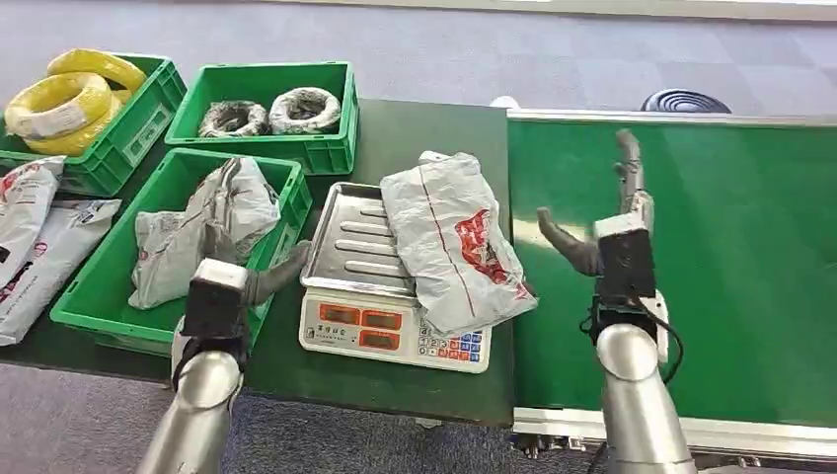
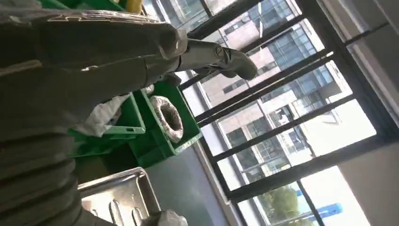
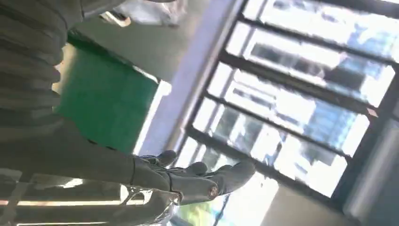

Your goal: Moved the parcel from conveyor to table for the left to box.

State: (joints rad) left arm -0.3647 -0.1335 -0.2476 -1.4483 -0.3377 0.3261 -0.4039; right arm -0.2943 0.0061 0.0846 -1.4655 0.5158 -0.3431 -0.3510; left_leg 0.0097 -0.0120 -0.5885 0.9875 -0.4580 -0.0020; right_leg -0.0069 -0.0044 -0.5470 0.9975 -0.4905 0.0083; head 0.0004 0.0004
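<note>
Over the green conveyor (image 1: 691, 247), the right robot hand (image 1: 602, 212) is held raised with fingers spread and nothing in it. The left robot hand (image 1: 252, 276) is held open too, empty, above the near edge of the near bin (image 1: 89, 306), just left of the scale (image 1: 395, 331). The parcel (image 1: 449, 242) is seen lying on the scale tray (image 1: 345, 237), on the dark surface (image 1: 395, 128), its long axis running from far-left to near-right. It lies between the two hands, left of the right one and right of the left one, at much the same remove from each; boxing is judged to fall to the left. Counted: one parcel on the scale, one in the near bin, three bins, three yellow coils (image 1: 64, 104), two grey coils (image 1: 266, 111).
</note>
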